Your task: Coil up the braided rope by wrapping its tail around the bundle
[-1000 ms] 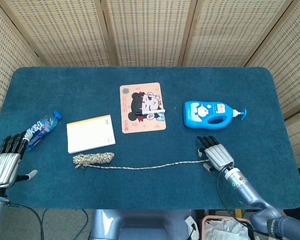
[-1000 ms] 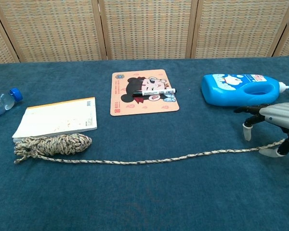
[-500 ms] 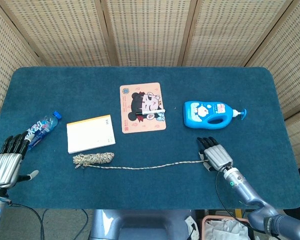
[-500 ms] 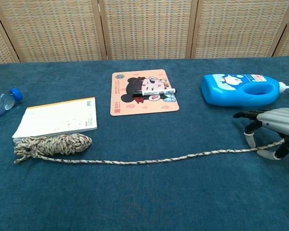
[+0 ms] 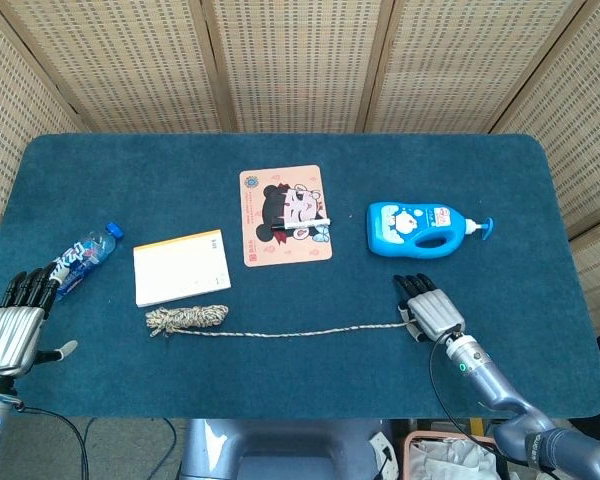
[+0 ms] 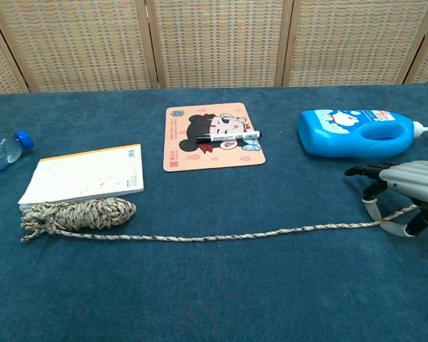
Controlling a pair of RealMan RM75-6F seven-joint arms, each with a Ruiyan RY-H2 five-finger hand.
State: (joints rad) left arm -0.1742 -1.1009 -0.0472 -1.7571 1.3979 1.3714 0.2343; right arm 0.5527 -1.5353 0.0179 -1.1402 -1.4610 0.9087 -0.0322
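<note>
The left hand point(image 5: 15, 325) hovers above the table's point(image 5: 280, 380) 8 o'clock edge, fingers extended and apart, holding nothing; a water bottle point(image 5: 80, 258) lies below, near its fingertips. The rope bundle point(image 6: 78, 214) lies at roughly 7 o'clock on the table, touching the near edge of a notepad point(image 6: 85, 174). The rope tail point(image 6: 257, 233) runs from the bundle toward 3 o'clock, long axis left-to-right, nearly straight. Its free end meets the right hand point(image 6: 403, 189), whose fingers curl over it; a closed pinch cannot be confirmed. The right hand is nearer the tail end, the left hand nearer the bundle.
</note>
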